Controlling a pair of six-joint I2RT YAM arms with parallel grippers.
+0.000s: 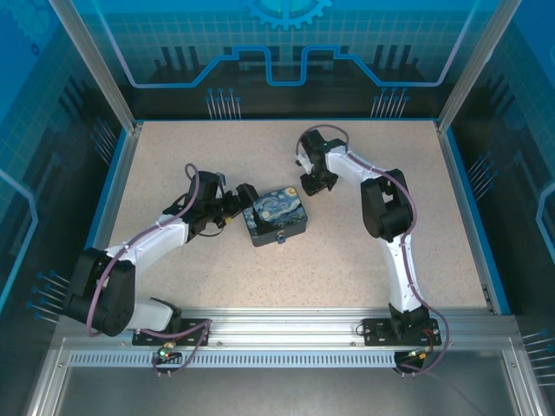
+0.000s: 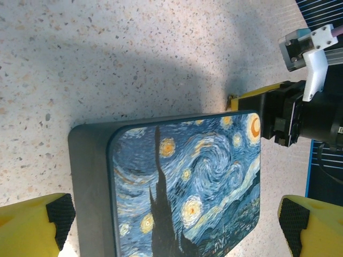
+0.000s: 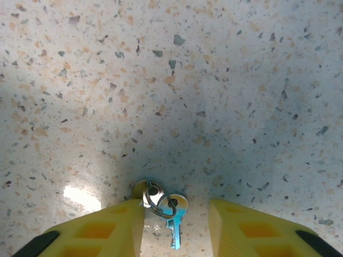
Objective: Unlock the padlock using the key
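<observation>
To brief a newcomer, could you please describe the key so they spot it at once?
On the speckled table, look beyond the painted box, under the right gripper. The key lies between its yellow fingers: tiny silvery metal on a ring, far smaller than the box.

No legible text, label, brand, number or sign on anything in view.

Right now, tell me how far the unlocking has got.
Done: the left gripper, open, flanks the painted box. In hand: the right gripper straddles the key on the table, not yet gripping. Left: grasp the key, carry it to the padlock, seemingly at the box's near edge, and turn it.
</observation>
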